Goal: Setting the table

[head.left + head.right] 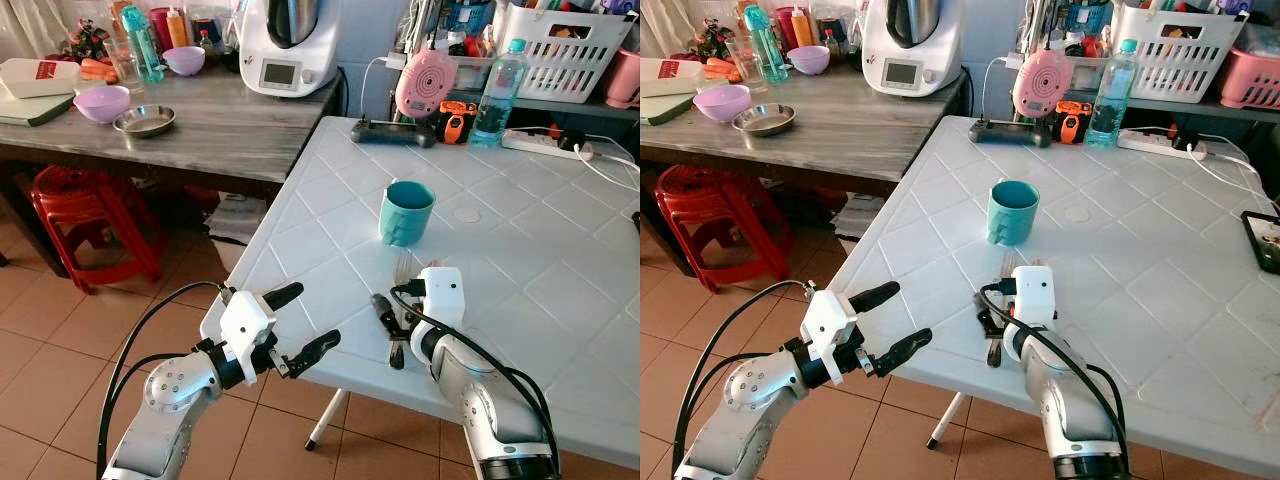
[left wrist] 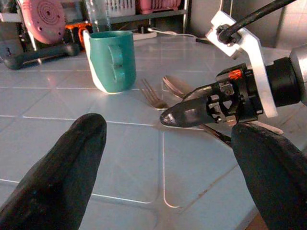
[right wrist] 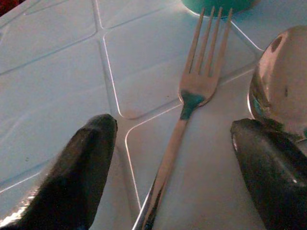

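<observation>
- The right gripper [image 3: 168, 158] sits low on the white table [image 1: 560, 300], fingers apart, straddling the fork [image 3: 192, 96]; the spoon [image 3: 280, 86] lies just beside it, by one finger.
- Fork and spoon lie near the table's front edge, tips toward the teal mug [image 1: 405, 212].
- Risk: closing here may catch the spoon too, or skid the fork off the edge.
- The left gripper [image 1: 300, 325] hovers open off the table's edge, seemingly empty.

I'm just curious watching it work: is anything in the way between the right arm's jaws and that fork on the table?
Nothing visible: the right gripper has its open jaws straddling the silver metal fork on the white plastic table.
</observation>
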### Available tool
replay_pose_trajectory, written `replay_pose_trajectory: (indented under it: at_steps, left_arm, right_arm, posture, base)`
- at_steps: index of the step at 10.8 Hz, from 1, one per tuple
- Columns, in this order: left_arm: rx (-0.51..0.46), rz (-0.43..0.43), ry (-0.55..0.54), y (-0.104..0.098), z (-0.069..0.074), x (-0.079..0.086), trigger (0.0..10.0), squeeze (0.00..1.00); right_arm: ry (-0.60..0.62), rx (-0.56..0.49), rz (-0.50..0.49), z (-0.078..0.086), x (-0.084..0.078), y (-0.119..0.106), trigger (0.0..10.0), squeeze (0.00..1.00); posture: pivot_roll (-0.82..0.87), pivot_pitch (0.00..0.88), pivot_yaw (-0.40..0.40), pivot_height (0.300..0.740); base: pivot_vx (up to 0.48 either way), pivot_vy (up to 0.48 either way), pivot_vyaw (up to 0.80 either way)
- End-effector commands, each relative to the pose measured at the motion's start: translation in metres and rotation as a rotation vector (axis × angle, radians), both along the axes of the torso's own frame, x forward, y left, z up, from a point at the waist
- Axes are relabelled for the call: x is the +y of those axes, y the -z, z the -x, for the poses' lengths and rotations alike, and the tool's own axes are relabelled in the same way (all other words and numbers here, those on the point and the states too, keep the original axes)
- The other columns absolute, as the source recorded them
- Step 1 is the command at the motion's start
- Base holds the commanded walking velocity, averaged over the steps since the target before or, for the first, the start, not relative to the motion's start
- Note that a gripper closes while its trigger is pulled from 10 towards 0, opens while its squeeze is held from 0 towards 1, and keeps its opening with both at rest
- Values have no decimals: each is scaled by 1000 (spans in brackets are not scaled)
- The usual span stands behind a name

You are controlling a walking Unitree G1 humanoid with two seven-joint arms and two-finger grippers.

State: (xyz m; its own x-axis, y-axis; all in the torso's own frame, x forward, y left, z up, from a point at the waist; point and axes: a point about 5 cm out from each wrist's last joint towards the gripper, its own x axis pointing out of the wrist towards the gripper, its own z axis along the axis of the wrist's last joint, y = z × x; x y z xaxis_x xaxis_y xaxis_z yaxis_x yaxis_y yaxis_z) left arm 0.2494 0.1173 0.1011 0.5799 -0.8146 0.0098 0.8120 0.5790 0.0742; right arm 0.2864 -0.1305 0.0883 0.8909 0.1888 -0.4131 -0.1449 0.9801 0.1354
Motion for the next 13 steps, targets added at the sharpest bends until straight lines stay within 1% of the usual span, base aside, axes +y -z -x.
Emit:
replay_pose_trajectory:
  at_steps: [1, 2, 5, 7, 8, 10, 13]
  left_arm:
    - [-6, -8, 9, -2, 0, 1, 10000, 0]
    - [-6, -8, 11, -2, 0, 0, 10000, 0]
    - [8, 2, 5, 0, 0, 1, 10000, 0]
    - [11, -3, 2, 0, -1, 3, 10000, 0]
    - [15, -2, 3, 1, 0, 3, 10000, 0]
    - [28, 1, 5, 3, 1, 4, 10000, 0]
    - [58, -4, 40, 7, 4, 5, 10000, 0]
  right_arm:
    - [16, 52, 13, 3, -4, 9, 667, 0]
    - [14, 62, 18, 4, -5, 10, 0, 0]
    - [-15, 96, 27, 6, -5, 18, 0, 0]
    - [-18, 120, 53, 6, -13, 22, 0, 0]
    - [-18, 138, 68, 9, -19, 27, 0, 0]
    - [-34, 156, 77, 11, -21, 30, 0, 0]
    - [-55, 153, 83, 5, -19, 31, 0, 0]
  posture:
    - [44, 0, 6, 740]
    - [44, 0, 6, 740]
    - [49, 0, 1, 740]
    - [55, 0, -1, 740]
    - [55, 2, -1, 740]
    - [53, 4, -1, 740]
    - [58, 4, -1, 740]
  base:
    - [0, 0, 0]
    - [0, 0, 0]
    - [0, 0, 0]
    - [0, 0, 0]
    - [0, 0, 0]
    - [0, 0, 0]
    - [0, 0, 0]
